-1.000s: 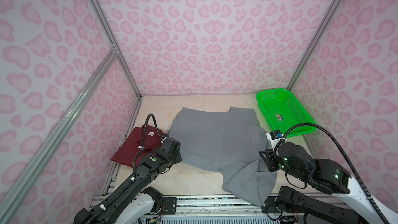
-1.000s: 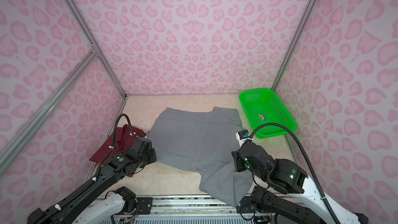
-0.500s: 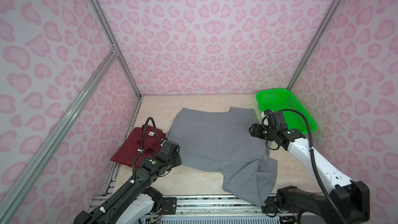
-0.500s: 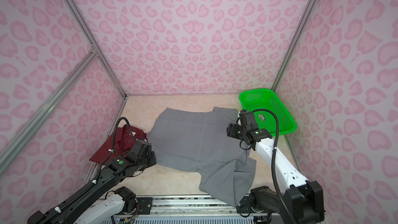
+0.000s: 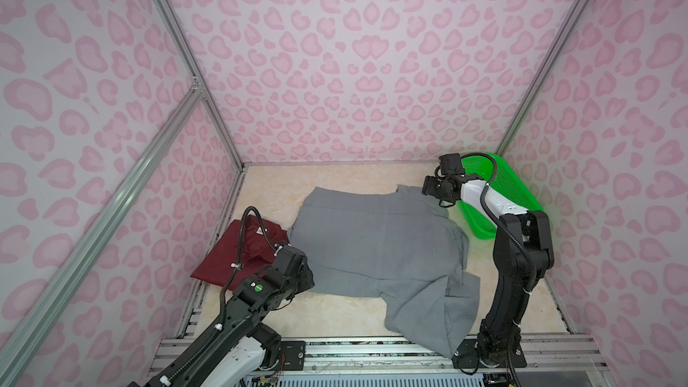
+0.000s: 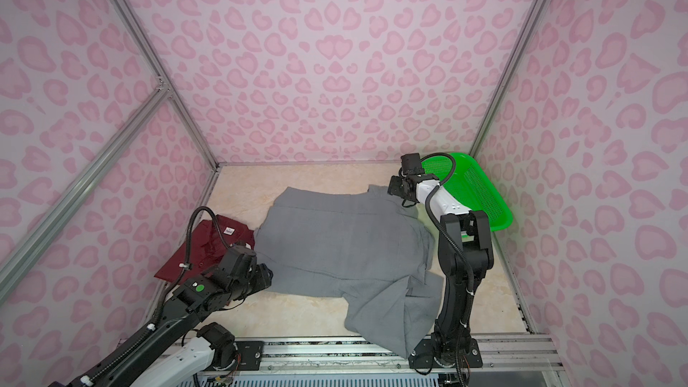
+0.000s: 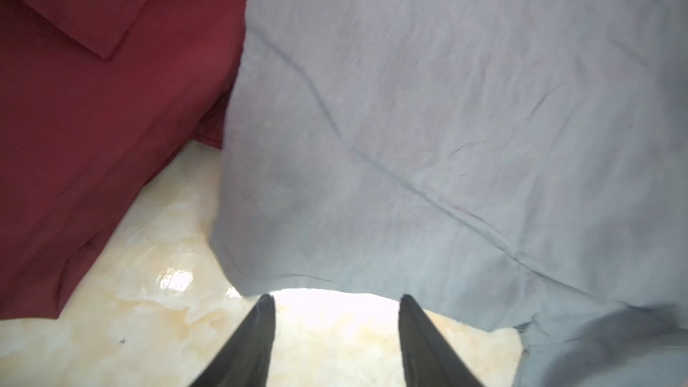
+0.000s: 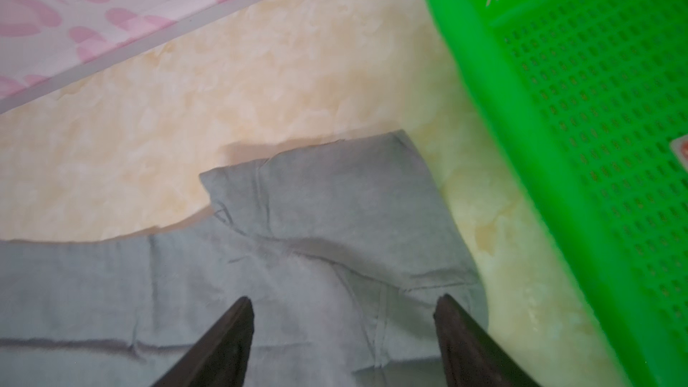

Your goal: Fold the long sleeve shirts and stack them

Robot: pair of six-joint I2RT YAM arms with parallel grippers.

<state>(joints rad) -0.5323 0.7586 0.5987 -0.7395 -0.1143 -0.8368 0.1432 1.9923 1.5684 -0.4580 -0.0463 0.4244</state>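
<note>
Since a second ago, the right arm has swung from the near edge out to the far corner of the grey shirt (image 5: 372,247), and the left gripper (image 7: 335,297) has let go. Its jaws are now standing apart just short of the shirt's near left hem, with nothing between them in the left wrist view. The right gripper (image 8: 342,301) is hovering with its jaws wide apart over the far right corner of the grey cloth, just beside the green basket (image 5: 521,191). I am seeing no cloth pinched there yet.

I am judging the task at roughly its halfway point. The maroon shirt (image 5: 231,255) is lying at the left of the table (image 5: 335,180) in what looks like a finished fold, collar and white label facing up. The left side of the grey shirt is touching it.

The grey shirt is lying spread across the middle, still unfolded, and one part is trailing over the front edge of the table. I am taking this as the spreading step wrapping up. What is remaining is folding the sleeves in, folding the body, then stacking it with the maroon one.
</note>
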